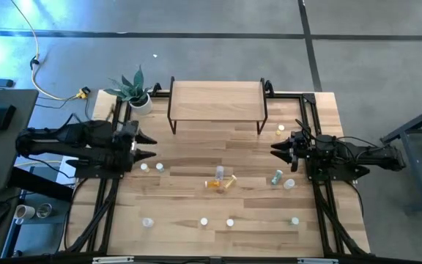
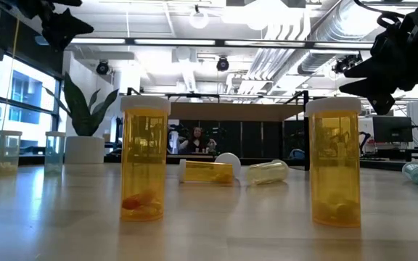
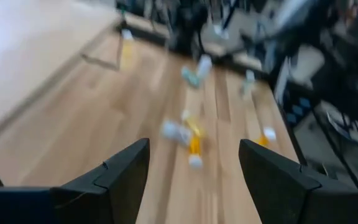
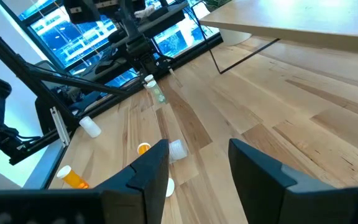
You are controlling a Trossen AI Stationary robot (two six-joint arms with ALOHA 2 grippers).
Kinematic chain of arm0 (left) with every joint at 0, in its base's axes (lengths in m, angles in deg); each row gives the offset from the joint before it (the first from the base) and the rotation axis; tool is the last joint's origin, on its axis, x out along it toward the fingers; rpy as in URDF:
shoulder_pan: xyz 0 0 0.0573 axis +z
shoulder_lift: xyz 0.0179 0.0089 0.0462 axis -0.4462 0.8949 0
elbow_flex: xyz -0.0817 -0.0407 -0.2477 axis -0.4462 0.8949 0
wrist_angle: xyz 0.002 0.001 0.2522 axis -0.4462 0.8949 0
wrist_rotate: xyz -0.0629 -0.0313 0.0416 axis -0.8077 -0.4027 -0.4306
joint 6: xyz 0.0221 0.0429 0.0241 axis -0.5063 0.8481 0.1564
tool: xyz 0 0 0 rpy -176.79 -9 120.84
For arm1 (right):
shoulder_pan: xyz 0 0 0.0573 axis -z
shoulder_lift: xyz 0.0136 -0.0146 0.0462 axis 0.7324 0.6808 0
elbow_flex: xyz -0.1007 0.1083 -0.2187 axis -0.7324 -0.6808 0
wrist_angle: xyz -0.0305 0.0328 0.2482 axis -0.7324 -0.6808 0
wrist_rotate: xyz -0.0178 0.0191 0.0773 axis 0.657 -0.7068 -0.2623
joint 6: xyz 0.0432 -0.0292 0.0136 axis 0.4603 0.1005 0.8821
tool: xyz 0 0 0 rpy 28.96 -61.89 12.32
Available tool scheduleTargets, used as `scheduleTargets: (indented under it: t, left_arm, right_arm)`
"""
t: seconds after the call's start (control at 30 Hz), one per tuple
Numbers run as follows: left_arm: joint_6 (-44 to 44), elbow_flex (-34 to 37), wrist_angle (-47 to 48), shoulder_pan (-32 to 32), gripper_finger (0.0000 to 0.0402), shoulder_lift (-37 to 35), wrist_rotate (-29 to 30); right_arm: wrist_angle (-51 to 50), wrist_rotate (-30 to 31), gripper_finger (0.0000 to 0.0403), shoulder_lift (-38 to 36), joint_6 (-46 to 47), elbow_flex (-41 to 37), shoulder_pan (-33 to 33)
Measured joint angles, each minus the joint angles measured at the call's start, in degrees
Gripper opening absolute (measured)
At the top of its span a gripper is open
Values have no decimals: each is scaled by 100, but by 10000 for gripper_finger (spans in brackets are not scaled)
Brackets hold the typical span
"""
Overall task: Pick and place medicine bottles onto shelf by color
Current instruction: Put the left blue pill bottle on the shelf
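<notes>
The left gripper (image 1: 152, 146) is hanging over the table (image 1: 321, 227) with its two fingers (image 3: 122, 169) spread wide, and it is holding nothing. The right gripper (image 1: 273, 149) is facing it from the other side. Its fingers (image 4: 151, 167) are standing apart with only air between them, so it is holding nothing too.

The shelf (image 1: 217, 100) is sitting at the far edge of the table, between the two grippers and a bit beyond them. Its wooden top is bare.

The medicine bottles are sitting on the table, not on the shelf. Two small ones (image 1: 152, 167) are standing just beside the left gripper. A little pile of orange and yellow bottles (image 1: 221, 180) is lying about halfway between the two grippers. A green bottle (image 1: 277, 177) is lying on its side near the right gripper, with a whitish bottle (image 1: 289, 183) next to it. One yellow bottle (image 1: 280, 129) is standing close to the right gripper, near a shelf leg. Four more bottles (image 1: 204, 221) are standing in a row along the near edge, well apart from both grippers.

A potted plant (image 1: 132, 91) is sitting beyond the left gripper, beside the shelf.
</notes>
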Motion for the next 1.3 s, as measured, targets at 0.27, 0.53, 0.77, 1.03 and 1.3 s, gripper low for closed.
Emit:
scheduleTargets:
  t: [0.27,0.53,0.77,1.03,1.3]
  left_arm:
    - [127,-315,811,-2,239,1010,-431]
    - [148,-315,1166,-2,239,1748,-324]
    - [315,-315,1241,-2,239,2275,-76]
    - [390,-315,1440,-79,239,2867,37]
    - [398,-315,1444,-323,239,3482,169]
  right_arm:
    - [0,-1,158,1,-1,-1,0]
    - [0,-2,158,1,0,-2,-1]
    - [0,-1,158,1,-2,-1,1]
    - [0,0,158,0,-1,-2,1]
    - [0,-2,158,1,-2,-1,-1]
